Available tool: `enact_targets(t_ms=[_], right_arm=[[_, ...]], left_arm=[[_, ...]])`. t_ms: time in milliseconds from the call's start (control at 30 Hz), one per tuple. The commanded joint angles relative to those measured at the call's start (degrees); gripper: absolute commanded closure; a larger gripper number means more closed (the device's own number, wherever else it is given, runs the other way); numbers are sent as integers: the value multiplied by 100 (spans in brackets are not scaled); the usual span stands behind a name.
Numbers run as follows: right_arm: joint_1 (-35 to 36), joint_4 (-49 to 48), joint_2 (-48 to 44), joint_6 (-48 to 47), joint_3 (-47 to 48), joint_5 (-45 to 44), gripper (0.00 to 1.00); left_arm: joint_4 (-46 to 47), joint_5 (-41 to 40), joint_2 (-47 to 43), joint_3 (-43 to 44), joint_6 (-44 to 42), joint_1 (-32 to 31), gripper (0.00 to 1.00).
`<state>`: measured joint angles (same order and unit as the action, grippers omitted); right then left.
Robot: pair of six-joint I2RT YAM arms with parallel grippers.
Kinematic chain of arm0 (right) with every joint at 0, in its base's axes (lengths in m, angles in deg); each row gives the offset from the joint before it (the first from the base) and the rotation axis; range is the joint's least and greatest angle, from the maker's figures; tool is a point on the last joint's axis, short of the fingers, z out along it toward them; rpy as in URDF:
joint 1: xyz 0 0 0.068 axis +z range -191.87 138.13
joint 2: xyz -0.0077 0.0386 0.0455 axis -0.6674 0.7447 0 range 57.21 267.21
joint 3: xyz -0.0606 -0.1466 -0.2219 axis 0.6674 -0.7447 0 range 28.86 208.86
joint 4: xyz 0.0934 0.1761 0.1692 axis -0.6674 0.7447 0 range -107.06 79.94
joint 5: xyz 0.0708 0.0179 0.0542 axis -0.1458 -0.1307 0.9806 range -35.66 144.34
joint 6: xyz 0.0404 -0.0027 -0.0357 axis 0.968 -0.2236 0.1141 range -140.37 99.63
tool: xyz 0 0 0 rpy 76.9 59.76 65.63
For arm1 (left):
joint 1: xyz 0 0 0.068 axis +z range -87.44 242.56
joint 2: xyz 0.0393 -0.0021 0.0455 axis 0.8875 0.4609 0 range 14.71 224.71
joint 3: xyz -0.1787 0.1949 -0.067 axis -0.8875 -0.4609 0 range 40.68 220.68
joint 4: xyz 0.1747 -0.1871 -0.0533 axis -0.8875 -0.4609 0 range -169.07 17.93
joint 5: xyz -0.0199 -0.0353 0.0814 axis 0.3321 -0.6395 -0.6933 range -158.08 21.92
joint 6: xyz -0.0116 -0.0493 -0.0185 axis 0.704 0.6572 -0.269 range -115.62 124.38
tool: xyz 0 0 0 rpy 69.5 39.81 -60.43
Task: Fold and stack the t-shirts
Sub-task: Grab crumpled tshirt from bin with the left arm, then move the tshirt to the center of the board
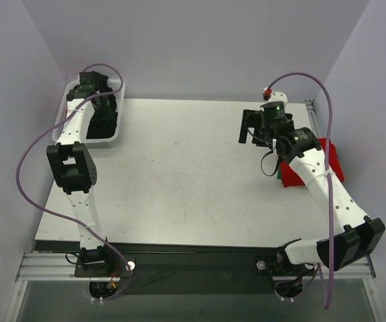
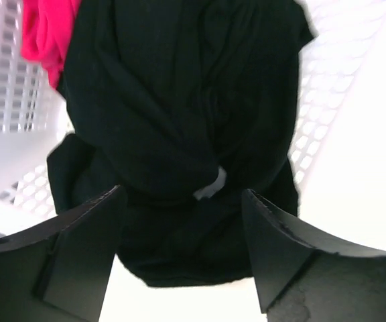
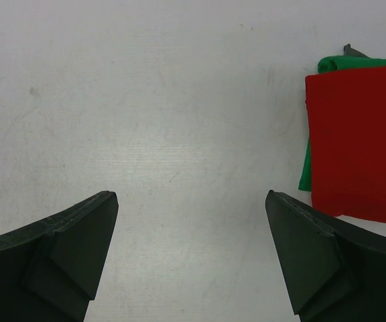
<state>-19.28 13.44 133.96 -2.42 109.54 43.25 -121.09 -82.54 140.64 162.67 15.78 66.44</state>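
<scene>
Room: plain pale walls on three sides, with a white table (image 1: pixel 179 174) between them and both arms bolted at its 6 o'clock edge.
Basket: a white mesh basket (image 1: pixel 64 111) sits at the table's 10 o'clock corner and holds the shirts not yet folded.
Left arm: the left arm (image 1: pixel 72 168) reaches from 7 o'clock up into the basket, wrist tipped down over the cloth.
Left jaws: spread wide, one finger either side of the dark heap and pinching nothing; I'd say they are lining up a grab.
Black t-shirt: the black t-shirt (image 2: pixel 179 100) lies crumpled on top in the basket, so it looks like the next one out.
Magenta-pink t-shirt: the magenta-pink t-shirt (image 2: pixel 42 33) peeks out at 11 o'clock of the heap, partly under the black.
Red t-shirt: the red t-shirt (image 3: pixel 360 141) lies folded flat at the table's 3 o'clock edge on a green cloth (image 3: pixel 354 64); probably parked there as the stack, leaving the middle for folding.
Right arm: the right arm (image 1: pixel 320 174) hangs just beside that stack.
Right jaws: released, with only table top between them.
Risk: the pink shirt may drag out along with the black.
</scene>
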Motion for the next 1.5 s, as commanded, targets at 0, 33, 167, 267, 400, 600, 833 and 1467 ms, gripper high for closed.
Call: enact_targets(t_ms=[0,33,167,267,400,600,833,1467], right_arm=[[-123,0,15,103,-9,107,0],[-158,17,15,112,-9,125,0],[-211,8,42,129,0,221,0],[-229,17,68,112,9,274,0],[-255,9,42,103,9,336,0],[-273,8,-11,164,-9,397,1],[-273,17,-108,235,-79,476,1],[-281,8,-319,472,-229,679,1]], left_arm=[[-486,-198,-7,150,-50,51,21],[-486,-189,-33,88,-41,51,22],[-478,-110,-95,-219,11,104,29],[-216,39,-279,-535,90,157,46],[216,662,-639,-1010,222,280,82],[322,831,-1157,-573,337,350,100],[331,927,-1615,473,451,447,100],[2808,3686,-3628,1493,1381,140,100]])
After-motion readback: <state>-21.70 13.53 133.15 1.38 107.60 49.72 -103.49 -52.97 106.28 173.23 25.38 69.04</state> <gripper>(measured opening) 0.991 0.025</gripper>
